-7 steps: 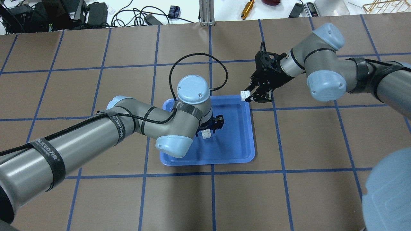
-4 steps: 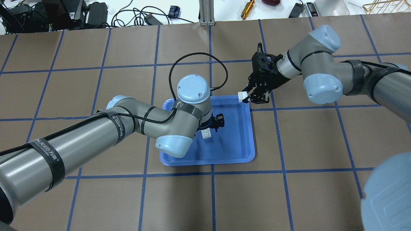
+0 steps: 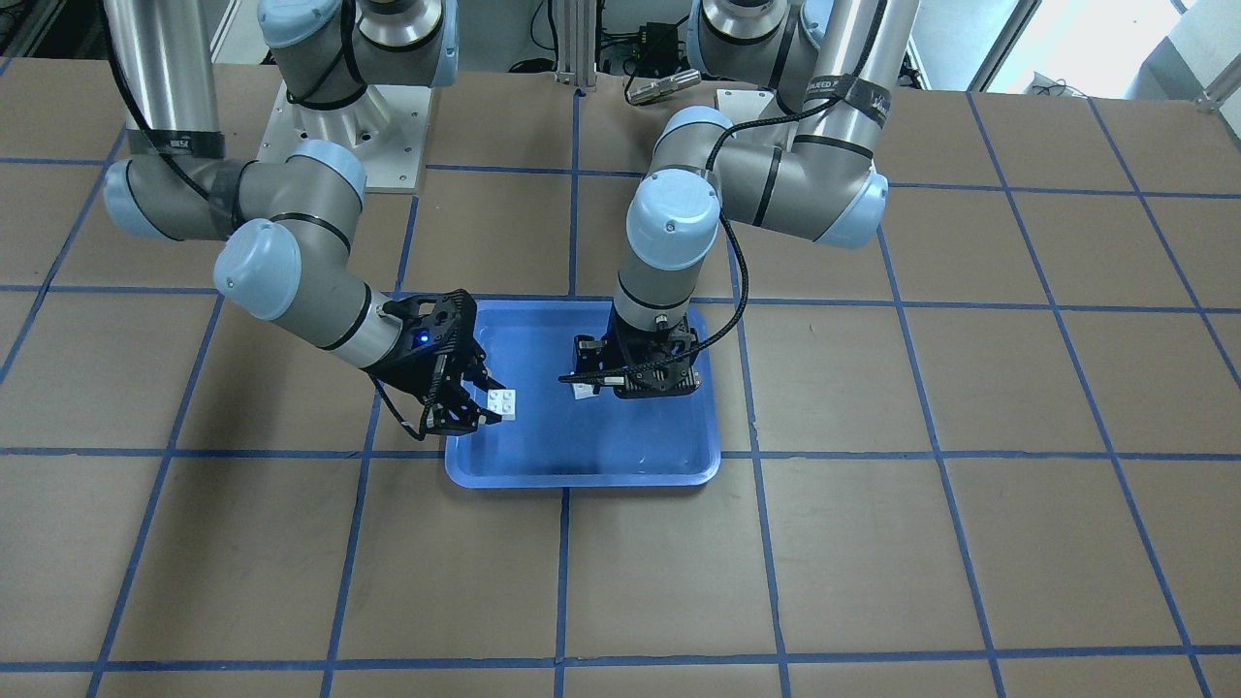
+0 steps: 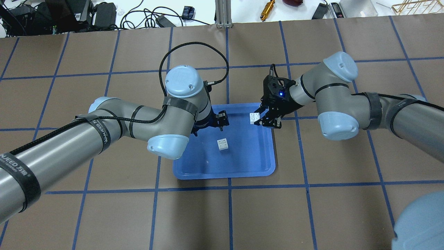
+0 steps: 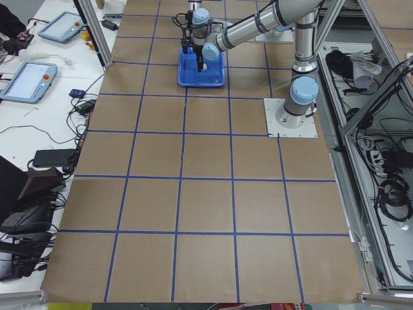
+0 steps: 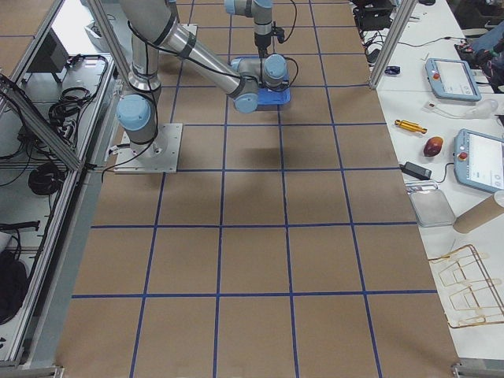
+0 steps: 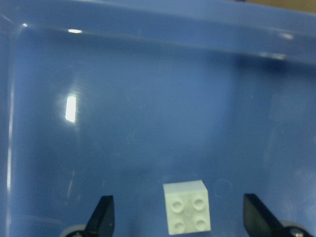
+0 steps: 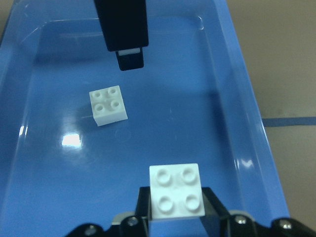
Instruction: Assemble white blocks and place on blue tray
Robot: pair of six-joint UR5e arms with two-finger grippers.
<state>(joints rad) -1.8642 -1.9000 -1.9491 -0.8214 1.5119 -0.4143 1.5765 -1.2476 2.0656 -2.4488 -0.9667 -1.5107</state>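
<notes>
The blue tray [image 4: 242, 166] lies at the table's middle. One white block [image 4: 223, 144] rests studs-up on the tray floor; in the left wrist view [image 7: 187, 206] it lies between my left gripper's spread fingers, untouched. My left gripper [image 4: 222, 122] is open and hangs just above it, toward the tray's far side. My right gripper [image 4: 260, 119] is shut on the second white block [image 4: 255, 118] and holds it studs-up above the tray's far right part. The right wrist view shows the held block [image 8: 177, 191] and the loose one [image 8: 108, 105].
The tray's raised rim [image 3: 582, 480] surrounds both blocks. The brown table with its blue tape grid [image 4: 305, 149] lies all around. Cables and tools [image 4: 267, 8] lie past the far edge. The left arm's black cable [image 4: 194, 48] loops above its wrist.
My left gripper has pulled back from the block on the tray, toward the far left. My right gripper has carried its block leftward over the tray.
</notes>
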